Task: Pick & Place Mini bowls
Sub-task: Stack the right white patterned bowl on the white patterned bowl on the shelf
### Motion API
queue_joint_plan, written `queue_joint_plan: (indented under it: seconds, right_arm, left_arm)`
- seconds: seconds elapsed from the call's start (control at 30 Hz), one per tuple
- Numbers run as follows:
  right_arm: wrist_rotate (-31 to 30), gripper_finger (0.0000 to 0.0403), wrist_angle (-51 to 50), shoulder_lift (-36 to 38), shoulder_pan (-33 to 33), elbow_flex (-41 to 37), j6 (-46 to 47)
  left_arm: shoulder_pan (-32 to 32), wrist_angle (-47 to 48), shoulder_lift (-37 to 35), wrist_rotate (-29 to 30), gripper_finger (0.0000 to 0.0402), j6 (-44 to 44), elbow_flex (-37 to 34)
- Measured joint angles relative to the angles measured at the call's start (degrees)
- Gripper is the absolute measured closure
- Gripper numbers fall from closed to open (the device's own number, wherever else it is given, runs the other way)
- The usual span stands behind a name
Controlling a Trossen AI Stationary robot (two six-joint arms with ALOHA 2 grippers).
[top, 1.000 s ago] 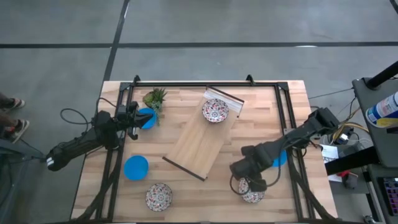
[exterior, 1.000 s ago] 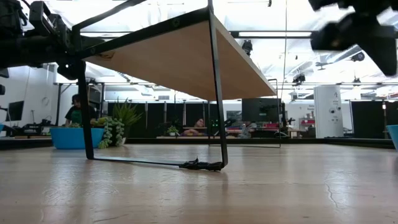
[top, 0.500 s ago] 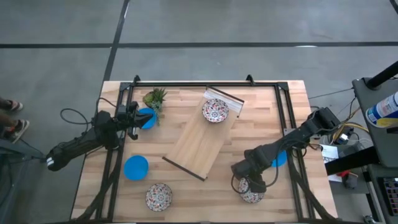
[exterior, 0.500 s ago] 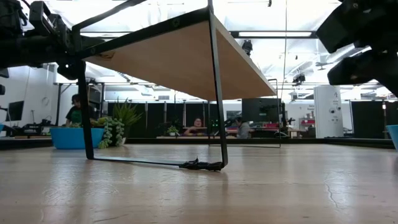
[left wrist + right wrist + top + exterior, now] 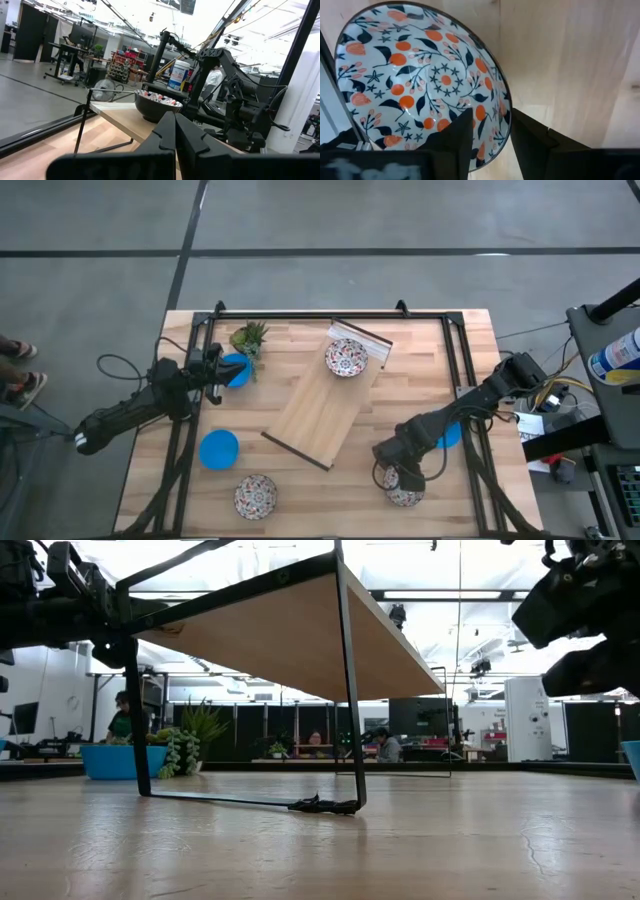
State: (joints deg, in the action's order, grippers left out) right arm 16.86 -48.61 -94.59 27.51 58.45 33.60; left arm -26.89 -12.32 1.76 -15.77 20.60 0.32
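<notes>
My right gripper (image 5: 397,473) is open over a patterned mini bowl (image 5: 406,489) near the table's near right corner. In the right wrist view one finger (image 5: 456,134) stands inside that bowl's rim (image 5: 504,102) and the other finger (image 5: 536,144) outside it; I see no touch. My left gripper (image 5: 214,370) waits shut beside a blue bowl (image 5: 236,370) at the far left. Another blue bowl (image 5: 219,449) and a patterned one (image 5: 255,496) sit near left. A third blue bowl (image 5: 451,435) lies partly under the right arm. A third patterned bowl (image 5: 346,358) rests on the board's far end.
A long light wooden board (image 5: 325,408) stands tilted on a thin black frame mid-table. A small green plant (image 5: 249,337) sits at the far left next to the blue bowl. Black rails (image 5: 463,370) run along the table's sides. People show in the room beyond.
My right gripper has come down toward the patterned bowl at the near right, with a slight drift toward the near edge. The bowls and the left arm have kept still.
</notes>
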Motion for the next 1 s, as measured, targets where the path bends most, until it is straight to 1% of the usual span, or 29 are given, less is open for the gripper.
queue_joint_plan:
  seconds: [0.1,0.2,0.23,0.37,0.6,0.77,1.0]
  right_arm:
    - [0.16,0.0328,0.15,0.00,-0.02,-0.42,0.91]
    - [0.67,0.0378,0.21,0.00,-0.04,-0.66,2.68]
    - [1.69,0.0384,0.43,0.04,-0.09,-0.67,2.78]
    - [3.00,0.0390,0.18,0.22,-0.03,-0.69,3.91]
    - [2.69,0.0393,-0.76,2.61,-0.04,-0.15,6.51]
    - [4.63,0.0393,-1.59,5.22,-0.15,0.55,11.47]
    - [5.29,0.0394,-5.97,9.80,-0.46,4.63,15.88]
  left_arm:
    - [0.00,0.00,0.00,0.00,0.0402,0.00,0.00]
    - [0.02,0.00,0.00,0.00,0.0402,0.00,0.00]
    - [0.01,0.00,0.00,0.00,0.0402,0.00,0.00]
    - [0.00,-0.01,0.00,0.01,0.0402,0.00,0.00]
    - [0.01,0.00,0.00,0.00,0.0402,0.00,0.00]
    - [0.01,-0.02,0.00,0.02,0.0402,0.00,0.00]
    - [0.00,0.00,0.00,0.00,0.0402,0.00,0.00]
